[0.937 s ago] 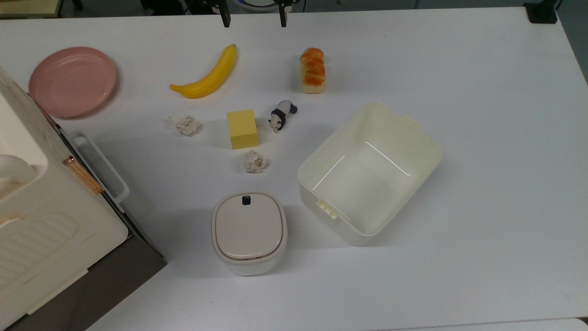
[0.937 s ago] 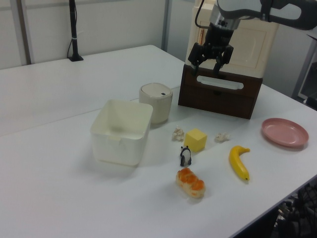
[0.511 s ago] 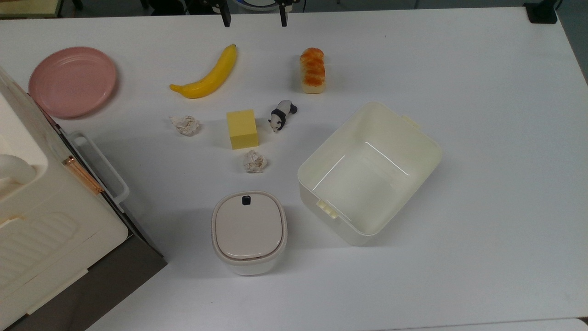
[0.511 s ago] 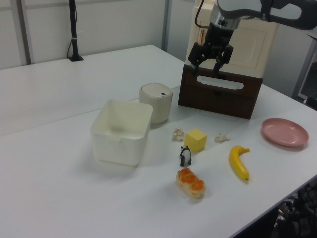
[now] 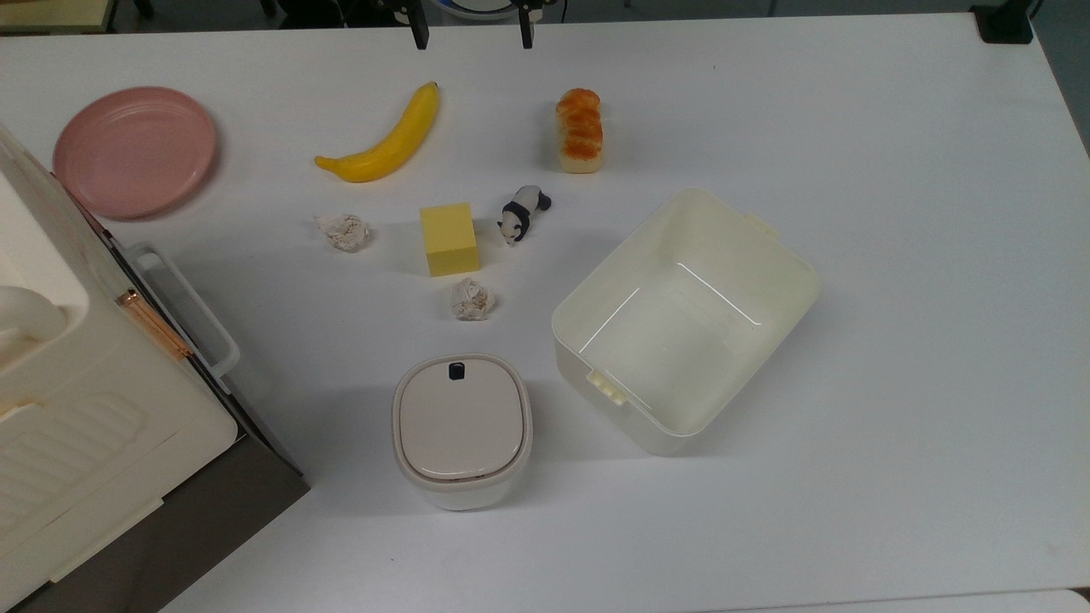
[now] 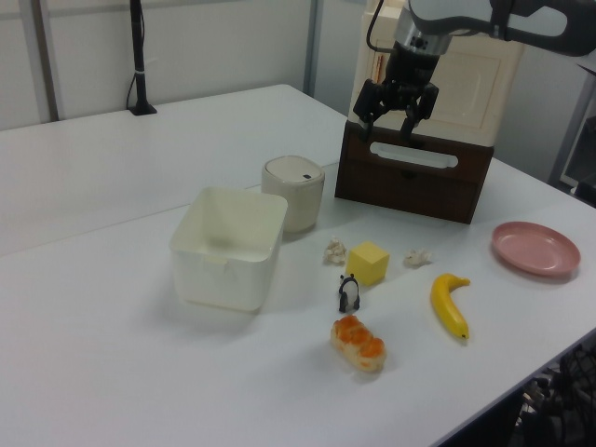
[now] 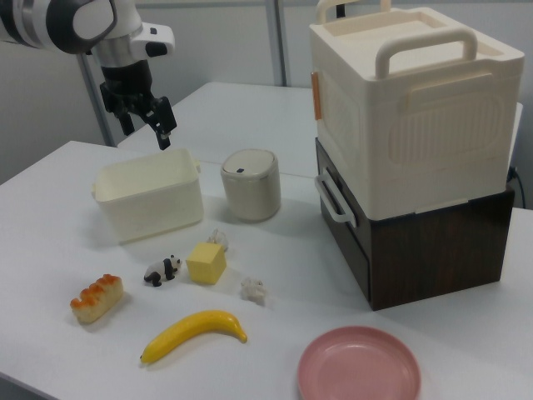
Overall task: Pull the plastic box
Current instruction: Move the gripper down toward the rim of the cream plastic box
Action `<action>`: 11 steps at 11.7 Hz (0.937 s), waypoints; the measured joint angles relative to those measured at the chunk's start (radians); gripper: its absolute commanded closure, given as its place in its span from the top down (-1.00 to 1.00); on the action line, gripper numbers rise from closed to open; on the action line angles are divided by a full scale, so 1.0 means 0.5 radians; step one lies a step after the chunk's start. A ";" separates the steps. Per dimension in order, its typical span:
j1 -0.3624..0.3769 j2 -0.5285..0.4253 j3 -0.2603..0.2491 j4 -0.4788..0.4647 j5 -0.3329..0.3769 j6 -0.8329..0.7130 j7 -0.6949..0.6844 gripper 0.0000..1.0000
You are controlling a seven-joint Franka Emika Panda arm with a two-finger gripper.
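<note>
The plastic box [image 5: 673, 340] is a cream-white lidless tub standing empty on the white table, right of centre in the top view, with a latch tab on its near short end. It also appears at the left view's left [image 6: 228, 247] and in the right view [image 7: 150, 200]. My gripper [image 6: 391, 115] hangs open and empty, well above the table. In the top view my gripper [image 5: 471, 38] pokes in at the top edge. In the right view my gripper [image 7: 145, 130] hovers above the box's far side, apart from it.
A round lidded container [image 5: 461, 430] stands just left of the box. A big cream case on a dark base [image 5: 85, 409] fills the top view's left. A banana [image 5: 387, 140], bread [image 5: 579, 129], panda [image 5: 524, 213], yellow block [image 5: 449, 238], paper balls [image 5: 343, 232] and pink plate [image 5: 134, 149] lie about.
</note>
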 measured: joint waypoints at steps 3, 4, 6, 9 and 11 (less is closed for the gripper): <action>0.002 0.024 0.070 -0.005 0.000 0.039 -0.105 1.00; 0.014 0.065 0.105 -0.009 0.000 0.154 -0.271 1.00; 0.044 0.163 0.139 -0.008 0.000 0.289 -0.513 1.00; 0.103 0.354 0.211 0.060 -0.001 0.460 -1.162 1.00; 0.191 0.472 0.222 0.091 -0.001 0.643 -1.442 1.00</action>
